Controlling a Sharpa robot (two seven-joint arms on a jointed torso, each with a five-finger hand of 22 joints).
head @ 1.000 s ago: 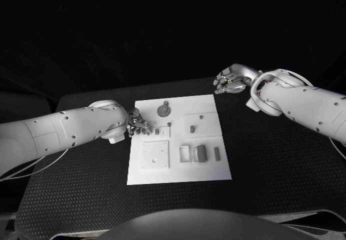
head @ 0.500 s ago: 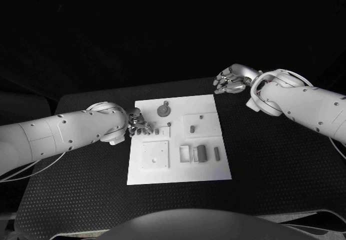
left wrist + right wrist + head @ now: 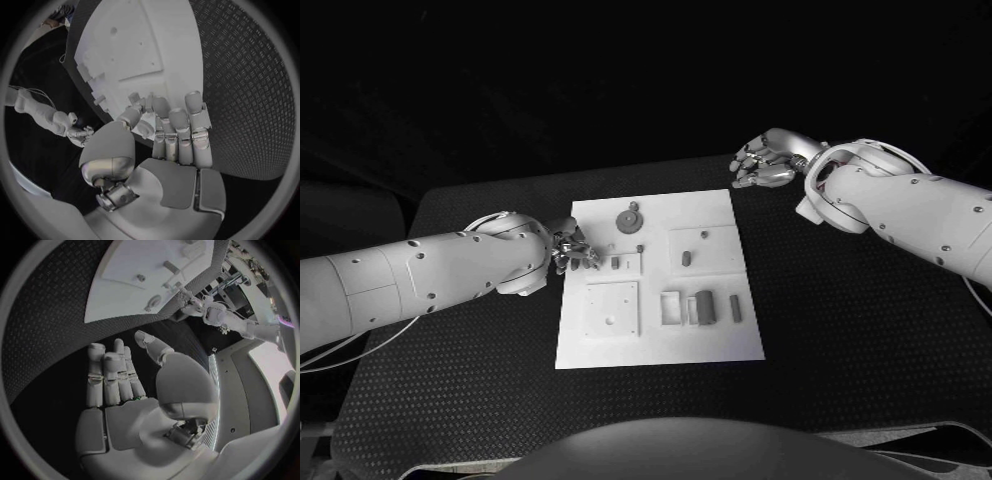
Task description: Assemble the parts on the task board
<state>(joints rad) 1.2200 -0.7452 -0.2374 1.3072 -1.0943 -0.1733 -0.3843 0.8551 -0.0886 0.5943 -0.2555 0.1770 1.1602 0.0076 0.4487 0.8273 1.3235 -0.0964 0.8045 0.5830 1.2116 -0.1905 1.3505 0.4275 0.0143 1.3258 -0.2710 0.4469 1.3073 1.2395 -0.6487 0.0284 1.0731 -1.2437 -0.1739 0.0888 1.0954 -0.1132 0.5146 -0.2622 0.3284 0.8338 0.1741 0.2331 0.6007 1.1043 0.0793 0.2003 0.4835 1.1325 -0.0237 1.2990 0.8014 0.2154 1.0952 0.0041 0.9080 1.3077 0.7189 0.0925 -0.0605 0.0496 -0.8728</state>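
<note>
Left hand [image 3: 577, 252] fingers [image 3: 178, 120] held together at the task board's [image 3: 661, 330] left edge, holding nothing visible, right hand [image 3: 764, 163] fingers [image 3: 112, 371] loosely curled, empty, just past the board's far right corner, small grey parts [image 3: 702, 305] lying on the board, black tabletop [image 3: 848, 330] beneath.

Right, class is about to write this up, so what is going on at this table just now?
A two-armed robot is working at a white task board on a black table. Its left hand is at the board's left edge, fingers reaching toward a small grey part there; whether it grips anything cannot be told. The right hand hangs past the board's far right corner, holding nothing. Other grey parts, among them a round disc, lie on the board.
</note>
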